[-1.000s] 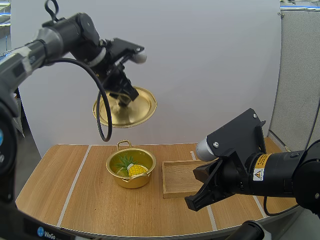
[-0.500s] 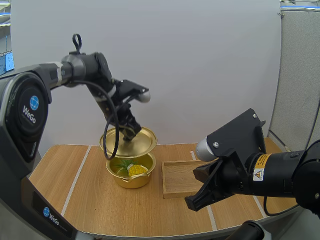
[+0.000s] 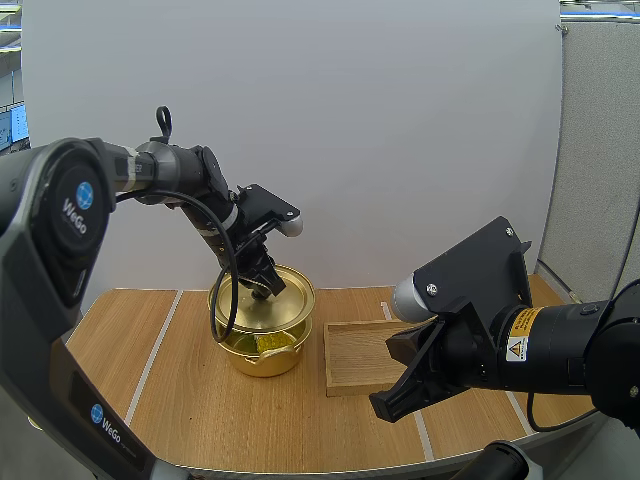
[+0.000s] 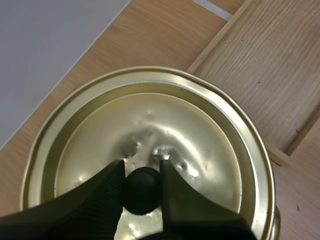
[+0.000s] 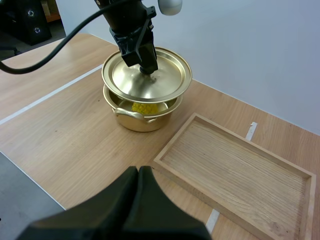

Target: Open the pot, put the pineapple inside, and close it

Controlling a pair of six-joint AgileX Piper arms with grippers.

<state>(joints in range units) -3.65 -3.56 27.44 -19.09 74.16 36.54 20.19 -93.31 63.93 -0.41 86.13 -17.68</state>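
Golden lid (image 4: 200, 135), pinched by left pincer (image 4: 142, 170), half-hides pineapple (image 5: 144, 107); right pincer (image 5: 138, 172) pressed together.

It looked like a lab: a tape-marked wooden table (image 3: 170, 400) stood against a white screen (image 3: 400, 120) and grey partition (image 3: 597, 150).

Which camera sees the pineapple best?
The right wrist view: the pineapple peeks out yellow between the lid and the pot. The high view catches a smaller sliver. In the left wrist view the lid hides it.
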